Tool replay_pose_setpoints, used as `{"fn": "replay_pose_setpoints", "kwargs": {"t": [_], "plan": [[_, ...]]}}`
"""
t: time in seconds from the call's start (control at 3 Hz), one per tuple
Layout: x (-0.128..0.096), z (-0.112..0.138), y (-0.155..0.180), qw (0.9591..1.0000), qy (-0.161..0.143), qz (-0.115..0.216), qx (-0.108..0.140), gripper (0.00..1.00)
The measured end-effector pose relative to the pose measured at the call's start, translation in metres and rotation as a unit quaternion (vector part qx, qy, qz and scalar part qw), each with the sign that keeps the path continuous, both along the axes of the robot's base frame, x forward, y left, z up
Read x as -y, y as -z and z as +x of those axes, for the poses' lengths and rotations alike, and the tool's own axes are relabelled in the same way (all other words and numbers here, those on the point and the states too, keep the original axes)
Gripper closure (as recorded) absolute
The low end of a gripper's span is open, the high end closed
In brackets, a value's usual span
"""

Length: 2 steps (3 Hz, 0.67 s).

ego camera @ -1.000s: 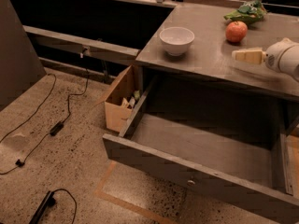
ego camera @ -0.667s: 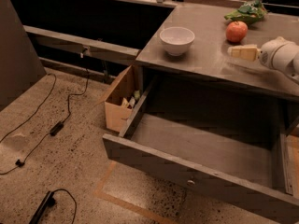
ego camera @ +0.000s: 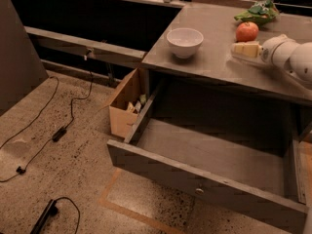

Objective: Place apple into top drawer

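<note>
The apple (ego camera: 247, 31), small, round and red-orange, sits on the grey counter top (ego camera: 209, 65) at the back right, just in front of a green leafy bag. My gripper (ego camera: 245, 49), cream-coloured at its tip on a white arm (ego camera: 292, 55), reaches in from the right. Its tip is just in front of the apple, close to it, and low over the counter. The top drawer (ego camera: 195, 174) is pulled wide open below the counter. Its grey inside shows nothing in it, and its front panel carries a small metal knob (ego camera: 199, 191).
A white bowl (ego camera: 185, 42) stands on the counter left of the apple. The green leafy bag (ego camera: 257, 12) lies behind the apple. A brown cardboard box (ego camera: 127, 103) sits on the floor left of the drawer. Black cables (ego camera: 58, 130) run across the speckled floor.
My gripper has moved left and toward the back of the counter, closer to the apple. The apple, bowl and drawer have not moved.
</note>
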State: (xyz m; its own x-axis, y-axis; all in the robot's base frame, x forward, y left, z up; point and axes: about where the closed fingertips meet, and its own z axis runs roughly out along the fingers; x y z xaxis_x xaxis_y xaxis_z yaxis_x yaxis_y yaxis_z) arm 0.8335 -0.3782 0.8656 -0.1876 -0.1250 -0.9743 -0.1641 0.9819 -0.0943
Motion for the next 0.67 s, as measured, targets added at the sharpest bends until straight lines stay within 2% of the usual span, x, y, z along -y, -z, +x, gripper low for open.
{"fn": "replay_pose_setpoints", "kwargs": {"t": [0.67], "plan": [[-0.001,0.036,0.006,0.9996,0.021,0.014,-0.009,0.0]]}}
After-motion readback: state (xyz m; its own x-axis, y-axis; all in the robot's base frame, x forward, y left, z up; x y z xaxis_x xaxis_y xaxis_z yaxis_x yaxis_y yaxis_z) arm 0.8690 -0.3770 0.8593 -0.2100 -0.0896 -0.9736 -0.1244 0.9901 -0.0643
